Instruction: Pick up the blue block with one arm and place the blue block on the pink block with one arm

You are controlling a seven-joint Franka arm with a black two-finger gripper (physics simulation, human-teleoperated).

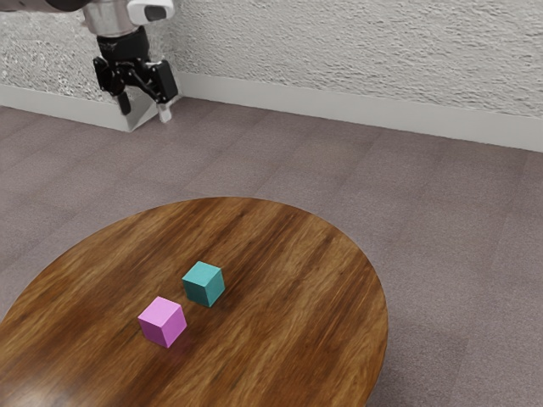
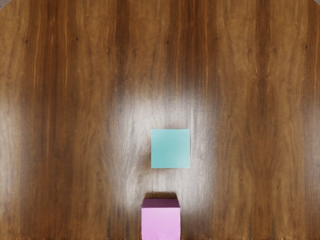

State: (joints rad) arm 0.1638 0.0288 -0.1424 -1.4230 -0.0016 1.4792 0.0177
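Blue block (image 1: 204, 283), a matte teal-tinted cube, rests on the round, glossy wood-grain bench (image 1: 305, 254). High above, the black pincer (image 1: 144, 108) hangs empty, fingers spread. Just beside the cube, not touching, sits the matte pink block (image 1: 162, 321).

Blue block (image 1: 204, 283): teal-ish cube, flat on table (image 1: 297, 246), approx. mid-top, 1 corner toward camera in exterior view. Pink block (image 1: 162, 321): similar cube, magenta, also flat on table, near blue block w/ a small gap, toward exterior view's left & lower.
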